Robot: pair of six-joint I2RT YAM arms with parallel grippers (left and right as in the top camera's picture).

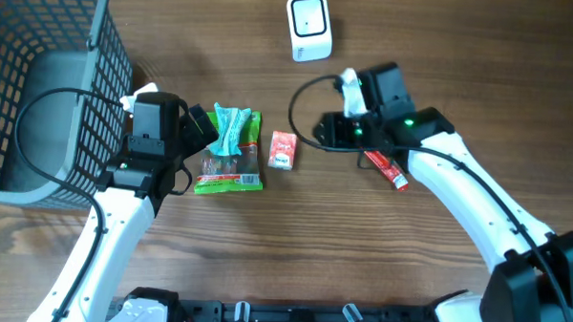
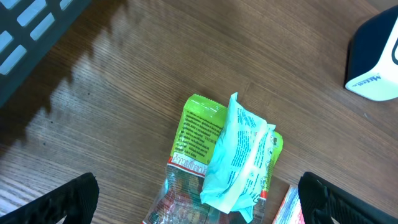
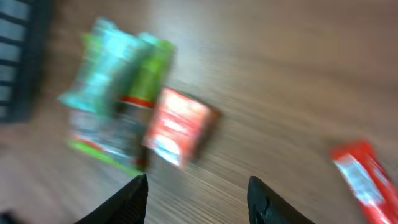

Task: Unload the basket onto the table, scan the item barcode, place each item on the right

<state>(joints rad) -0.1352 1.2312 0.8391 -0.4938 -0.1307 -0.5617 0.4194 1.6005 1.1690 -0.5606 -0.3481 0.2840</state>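
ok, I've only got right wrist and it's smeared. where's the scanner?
Observer: Outside your frame. The white scanner stands upright on the far side, beyond the small red packet.
Operator: left arm?
Observer: The left gripper is open, above the teal packet, which lies on the green packet.
Operator: that dark grid at my left edge?
Observer: A grey mesh basket, standing left of the left gripper.

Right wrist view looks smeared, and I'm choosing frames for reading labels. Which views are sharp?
Right wrist: motion blur smears the red packet and every label. Left wrist: sharp, with print visible on the teal wrapper. Overhead: sharp, evenly lit, only soft shadows.
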